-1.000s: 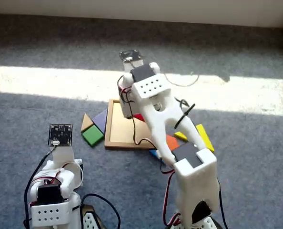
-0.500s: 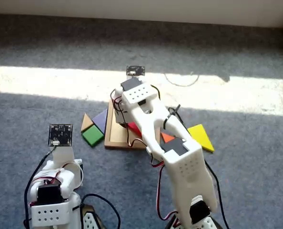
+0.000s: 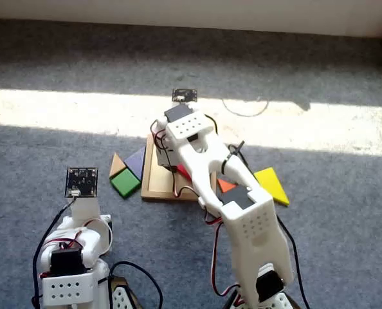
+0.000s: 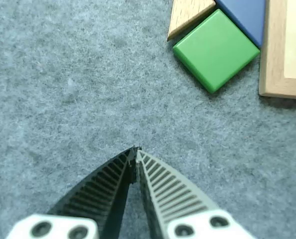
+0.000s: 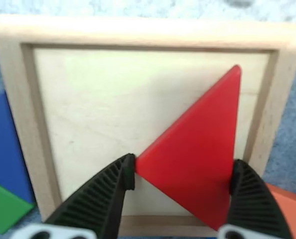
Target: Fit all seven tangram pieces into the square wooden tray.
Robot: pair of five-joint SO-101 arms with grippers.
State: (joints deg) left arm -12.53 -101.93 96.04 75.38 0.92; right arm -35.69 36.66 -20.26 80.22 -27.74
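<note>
Count on site: two arms, one square wooden tray [image 5: 138, 31], six tangram pieces on show. The right gripper [image 5: 183, 172] stands over the tray with its ribbed fingers set against two sides of the red triangle [image 5: 198, 144], opening. That triangle lies over the tray floor, toward the four o'clock part of the tray in the high view, with one corner overlapping the rim. Three pieces sit on the grey carpet [image 4: 63, 74] at nine o'clock of the tray: one green square [image 4: 217, 50], one blue piece [image 4: 242, 17] just beside the tray's outer edge, and one plain wood triangle [image 4: 188, 15], the three lying edge to edge. At four o'clock of the tray lie one orange piece [image 3: 226, 185], partly under the right arm, and one yellow triangle [image 3: 271, 185] beyond it. The left gripper [image 4: 136, 150] is at seven o'clock of the tray, over bare carpet and apart from the green square, its fingers pressed together with nothing between them. Two small black circuit boards [image 3: 81, 182] top the wrists; their white markings are too small to read.
</note>
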